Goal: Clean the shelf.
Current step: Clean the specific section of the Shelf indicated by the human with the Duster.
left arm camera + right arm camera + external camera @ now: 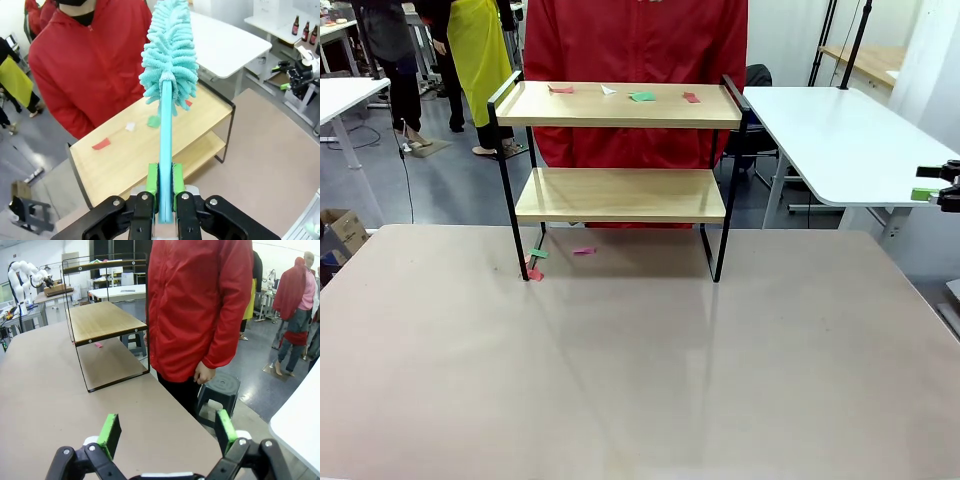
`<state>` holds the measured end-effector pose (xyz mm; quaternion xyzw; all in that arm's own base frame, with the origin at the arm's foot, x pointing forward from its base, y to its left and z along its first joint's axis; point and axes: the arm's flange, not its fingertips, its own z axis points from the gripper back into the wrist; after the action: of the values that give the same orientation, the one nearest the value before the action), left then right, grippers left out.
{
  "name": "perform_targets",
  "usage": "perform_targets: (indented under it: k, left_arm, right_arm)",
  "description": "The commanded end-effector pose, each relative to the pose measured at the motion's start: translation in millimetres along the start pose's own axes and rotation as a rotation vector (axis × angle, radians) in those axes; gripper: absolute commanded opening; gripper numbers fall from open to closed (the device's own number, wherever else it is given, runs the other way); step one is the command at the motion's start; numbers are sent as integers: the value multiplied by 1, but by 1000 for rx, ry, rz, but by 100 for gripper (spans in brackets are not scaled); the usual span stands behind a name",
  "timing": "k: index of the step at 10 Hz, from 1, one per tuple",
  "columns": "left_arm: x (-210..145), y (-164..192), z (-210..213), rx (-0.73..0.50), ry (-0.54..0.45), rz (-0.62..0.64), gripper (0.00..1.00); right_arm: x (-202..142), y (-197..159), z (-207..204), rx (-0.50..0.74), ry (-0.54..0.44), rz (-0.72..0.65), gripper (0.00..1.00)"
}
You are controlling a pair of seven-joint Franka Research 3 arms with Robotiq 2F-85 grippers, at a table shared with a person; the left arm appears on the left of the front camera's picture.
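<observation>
The shelf (pixel 620 105) stands at the far side of the table, with two wooden boards in a black frame. Small paper scraps lie on its top board: pink (pixel 561 89), white (pixel 608 90), green (pixel 642 96) and red (pixel 691 97). More scraps (pixel 583 250) lie on the table under it. In the left wrist view my left gripper (pixel 165 181) is shut on the handle of a turquoise fluffy duster (pixel 170 55), held above the shelf's top board (pixel 125 160). My right gripper (pixel 167 432) is open and holds nothing; it hovers off the table's right edge (pixel 938 186).
A person in a red jacket (pixel 635 40) stands right behind the shelf, hands down (pixel 202 374). A white side table (pixel 840 140) is at the right, and a black stool (pixel 218 390) stands by the person. The tan table's (pixel 640 370) near half is bare.
</observation>
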<state>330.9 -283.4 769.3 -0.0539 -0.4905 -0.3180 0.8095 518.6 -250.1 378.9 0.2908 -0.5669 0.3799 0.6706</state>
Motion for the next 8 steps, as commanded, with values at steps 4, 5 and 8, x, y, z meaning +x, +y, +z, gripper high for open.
perform_targets:
  k: [4, 5, 8]
  left_arm:
    - [27, -71, -19, 107, 109, 165, 14]
    - [36, -90, -27, 149, 154, 185, 14]
    - [56, -126, -60, 310, 211, 307, 14]
  right_arm:
    - [8, 0, -1, -12, 16, -4, 100]
    - [8, 0, -1, -12, 16, -4, 100]
    - [8, 0, -1, -12, 16, -4, 100]
